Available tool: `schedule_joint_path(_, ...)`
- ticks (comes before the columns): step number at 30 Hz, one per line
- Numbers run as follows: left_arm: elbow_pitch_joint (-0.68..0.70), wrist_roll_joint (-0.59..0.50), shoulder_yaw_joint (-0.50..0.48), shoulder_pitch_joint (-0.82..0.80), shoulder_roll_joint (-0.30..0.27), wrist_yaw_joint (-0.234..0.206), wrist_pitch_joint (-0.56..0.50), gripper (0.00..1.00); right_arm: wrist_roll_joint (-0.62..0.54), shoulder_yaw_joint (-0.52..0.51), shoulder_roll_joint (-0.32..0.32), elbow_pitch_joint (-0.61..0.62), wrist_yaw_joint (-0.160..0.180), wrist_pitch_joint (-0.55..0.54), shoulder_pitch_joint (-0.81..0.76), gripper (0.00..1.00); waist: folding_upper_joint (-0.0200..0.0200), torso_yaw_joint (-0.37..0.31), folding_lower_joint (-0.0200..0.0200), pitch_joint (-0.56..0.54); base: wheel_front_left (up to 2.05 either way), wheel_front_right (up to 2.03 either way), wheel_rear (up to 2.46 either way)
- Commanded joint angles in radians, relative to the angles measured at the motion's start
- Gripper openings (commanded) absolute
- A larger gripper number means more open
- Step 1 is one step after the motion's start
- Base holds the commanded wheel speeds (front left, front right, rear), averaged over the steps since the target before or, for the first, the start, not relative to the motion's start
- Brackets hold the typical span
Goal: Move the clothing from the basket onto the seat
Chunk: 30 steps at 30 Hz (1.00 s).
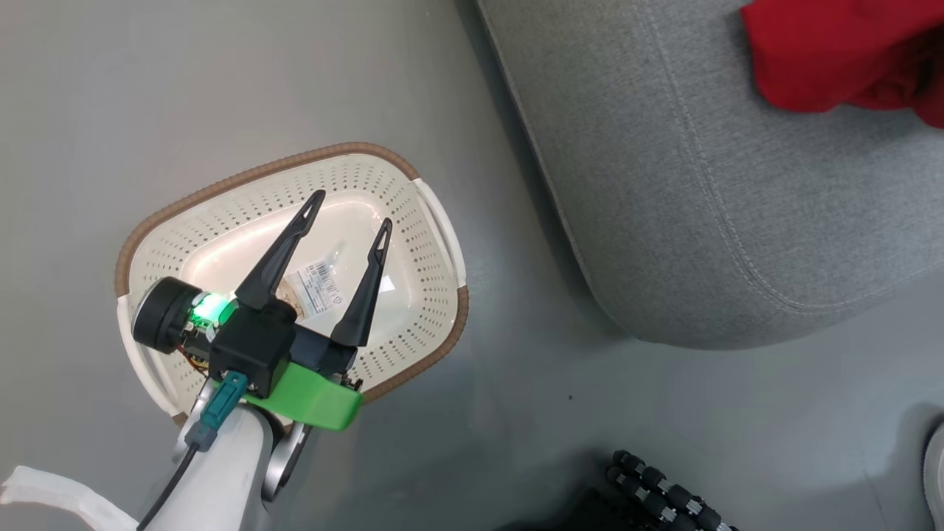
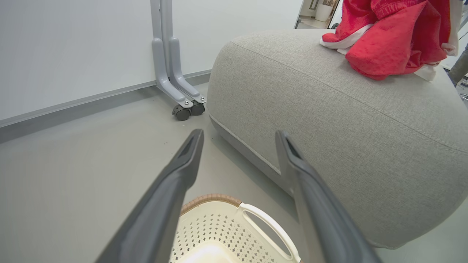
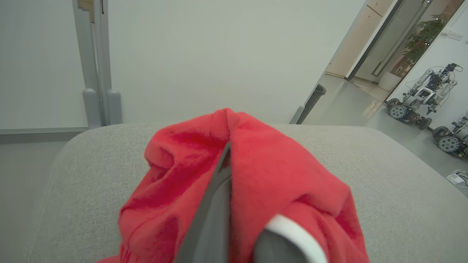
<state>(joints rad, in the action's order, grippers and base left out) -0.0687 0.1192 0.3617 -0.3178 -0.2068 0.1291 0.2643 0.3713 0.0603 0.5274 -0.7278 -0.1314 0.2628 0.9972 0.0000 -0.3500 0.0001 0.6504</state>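
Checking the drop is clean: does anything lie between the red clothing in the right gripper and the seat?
Nothing visible does. The right gripper is shut on the clothing, whose folds rest directly on the grey seat.

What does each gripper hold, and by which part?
The right gripper is shut on a raised fold of the clothing; the left gripper is open, empty.

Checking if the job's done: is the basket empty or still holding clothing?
Empty: in the head view the basket shows a bare bottom and its label, no fabric. The red clothing lies on the seat.
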Motion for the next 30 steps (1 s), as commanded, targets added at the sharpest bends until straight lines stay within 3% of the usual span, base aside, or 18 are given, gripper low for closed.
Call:
schedule_joint_path(1, 0.0, -0.007, -0.002, -0.006, -0.001, 0.002, 0.0, 1.0, 0.02, 0.024, -0.016, -0.038, 0.001, 0.003, 0.002, 0.0, 0.0, 0.016, -0.0001, 0.011, 0.0, 0.0, 0.0)
schedule_joint_path(5, -0.004, -0.016, 0.009, 0.001, 0.004, 0.002, 0.0, 1.0, 0.077, 0.116, -0.018, -0.171, 0.002, 0.003, 0.028, 0.0, 0.0, 0.026, -0.0001, 0.009, 0.0, 0.0, 0.0)
schedule_joint_path(10, -0.009, -0.017, 0.006, 0.0, 0.018, 0.002, 0.0, 1.0, 0.126, 0.182, -0.016, -0.223, 0.002, 0.003, 0.039, 0.0, 0.0, 0.032, -0.0001, -0.002, 0.0, 0.0, 0.0)
schedule_joint_path(11, -0.011, -0.016, 0.005, -0.001, 0.019, 0.002, 0.0, 1.0, 0.134, 0.188, -0.01, -0.223, 0.002, 0.003, 0.046, 0.77, 0.0, 0.031, -0.0001, -0.007, 0.0, 0.0, 0.0)
schedule_joint_path(12, -0.012, -0.015, 0.004, 0.0, 0.02, 0.002, 0.0, 1.0, 0.143, 0.192, -0.009, -0.222, 0.002, 0.003, 0.049, 1.0, 0.0, 0.03, -0.0001, -0.011, 0.0, 0.0, 0.0)
schedule_joint_path(23, -0.03, 0.015, 0.0, 0.009, 0.055, 0.002, 0.0, 1.0, 0.176, 0.278, 0.002, -0.224, 0.001, 0.003, -0.018, 1.0, 0.0, 0.014, -0.0001, -0.123, 0.0, 0.0, 0.0)
schedule_joint_path(30, -0.043, 0.038, -0.006, 0.036, 0.089, 0.002, 0.0, 1.0, 0.191, 0.384, 0.008, -0.191, 0.001, 0.003, -0.09, 1.0, 0.0, -0.001, -0.0001, -0.234, 0.0, 0.0, 0.0)
